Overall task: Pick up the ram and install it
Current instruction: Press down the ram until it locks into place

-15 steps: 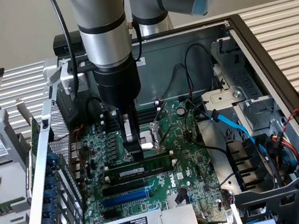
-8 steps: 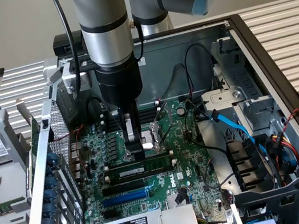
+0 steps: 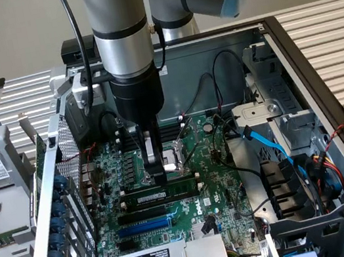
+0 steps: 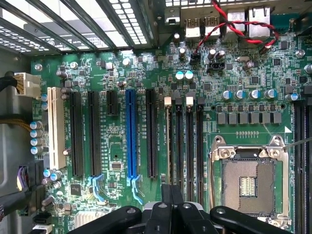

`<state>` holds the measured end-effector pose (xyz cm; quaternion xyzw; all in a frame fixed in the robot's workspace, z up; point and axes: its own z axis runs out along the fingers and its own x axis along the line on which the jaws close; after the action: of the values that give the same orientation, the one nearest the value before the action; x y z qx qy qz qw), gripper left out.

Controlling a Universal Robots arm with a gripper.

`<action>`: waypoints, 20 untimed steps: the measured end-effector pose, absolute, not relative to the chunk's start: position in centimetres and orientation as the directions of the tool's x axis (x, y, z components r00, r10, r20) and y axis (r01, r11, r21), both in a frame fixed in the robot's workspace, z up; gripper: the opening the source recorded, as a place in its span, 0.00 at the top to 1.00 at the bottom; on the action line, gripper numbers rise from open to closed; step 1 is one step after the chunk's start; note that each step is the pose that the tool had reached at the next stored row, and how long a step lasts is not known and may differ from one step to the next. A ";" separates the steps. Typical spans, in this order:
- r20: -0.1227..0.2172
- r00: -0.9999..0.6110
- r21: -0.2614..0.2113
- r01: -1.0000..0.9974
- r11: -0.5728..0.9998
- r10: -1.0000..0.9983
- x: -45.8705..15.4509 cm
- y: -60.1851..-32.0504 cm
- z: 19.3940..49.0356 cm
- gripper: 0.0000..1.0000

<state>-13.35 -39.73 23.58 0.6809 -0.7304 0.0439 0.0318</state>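
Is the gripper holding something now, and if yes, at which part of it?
It cannot be told. The shut gripper meets the ram at its top edge near the middle, gripping or only pressing.

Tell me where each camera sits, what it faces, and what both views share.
Exterior view: off the arm, above an open computer case, looking down at the motherboard; the arm and the gripper show, shut, by the ram.
Wrist view: on the wrist, facing straight down at the motherboard; the gripper shows at the picture's edge.
Shared: the blue slot and the processor socket.
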 end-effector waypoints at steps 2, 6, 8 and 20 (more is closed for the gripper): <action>0.106 -0.071 -0.021 -0.997 0.069 -0.992 -13.3 -39.7 23.5 0.89; 0.106 -0.071 -0.021 -0.997 0.069 -0.992 -13.3 -39.7 23.5 0.89; 0.106 -0.071 -0.021 -0.997 0.069 -0.992 -13.3 -39.7 23.5 0.89; 0.106 -0.071 -0.021 -0.997 0.069 -0.992 -13.3 -39.6 23.3 0.89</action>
<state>-13.34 -39.61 23.35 0.6808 -0.7304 0.0440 0.0319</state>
